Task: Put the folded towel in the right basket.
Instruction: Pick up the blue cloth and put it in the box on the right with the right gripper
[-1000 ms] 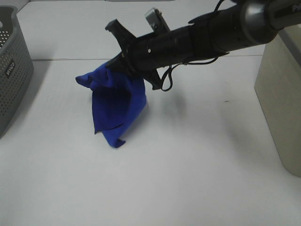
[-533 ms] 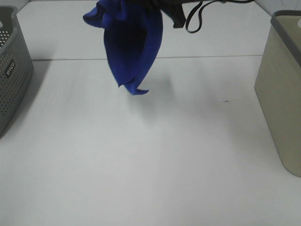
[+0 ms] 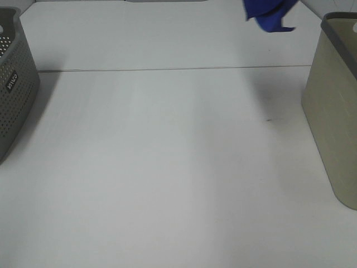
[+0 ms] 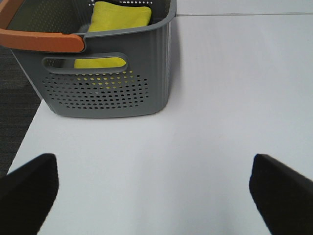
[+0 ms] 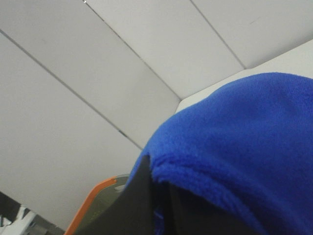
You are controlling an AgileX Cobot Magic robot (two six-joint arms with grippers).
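The blue towel [image 3: 269, 15] hangs bunched at the top edge of the exterior high view, up in the air just left of the beige right basket [image 3: 334, 106]. The arm holding it is out of that view. In the right wrist view the blue towel [image 5: 244, 147] fills the lower right part of the picture, and my right gripper [image 5: 156, 203] is shut on it, with one dark finger [image 5: 139, 205] showing. My left gripper [image 4: 156, 191] is open and empty, well above the white table, facing the grey basket [image 4: 107, 93].
The grey perforated left basket [image 3: 14, 84] stands at the table's left edge; it has an orange handle [image 4: 41, 40] and holds a yellow towel [image 4: 115, 19]. An orange-edged part [image 5: 90, 203] shows behind the right gripper. A seam [image 3: 167, 70] crosses the white table.
The right arm has lifted the blue towel off the table and carried it up and to the right, toward the beige basket. The arm has left the exterior view.
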